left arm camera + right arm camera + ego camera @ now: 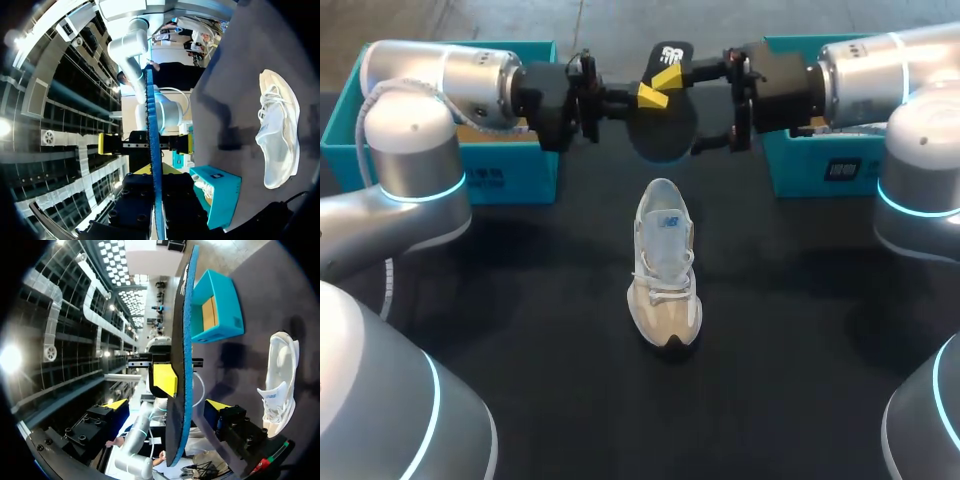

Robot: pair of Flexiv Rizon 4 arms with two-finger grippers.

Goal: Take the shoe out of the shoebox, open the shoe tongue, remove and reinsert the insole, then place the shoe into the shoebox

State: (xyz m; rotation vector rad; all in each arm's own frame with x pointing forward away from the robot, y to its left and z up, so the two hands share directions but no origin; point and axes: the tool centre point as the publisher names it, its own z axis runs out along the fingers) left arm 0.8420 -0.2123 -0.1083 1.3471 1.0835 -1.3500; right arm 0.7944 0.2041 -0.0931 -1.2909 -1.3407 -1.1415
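Observation:
A dark insole (660,130) with a blue underside hangs in the air above the table's far middle. My left gripper (655,90) is shut on it from the left. The left wrist view shows the insole (151,125) edge-on between that gripper's (155,192) fingers. My right gripper (710,108) comes from the right and stands open, its fingers on either side of the insole (182,340) without touching it. The right gripper's (167,405) yellow tips are far apart. The white and beige shoe (665,265) lies upright on the black table below, also visible as the shoe (277,130) (280,380).
A teal shoebox (500,170) stands open at the back left behind my left arm. A second teal box (820,170) stands at the back right. One teal box (217,192) lies beside the left gripper, and a teal box (217,307) lies beyond the insole.

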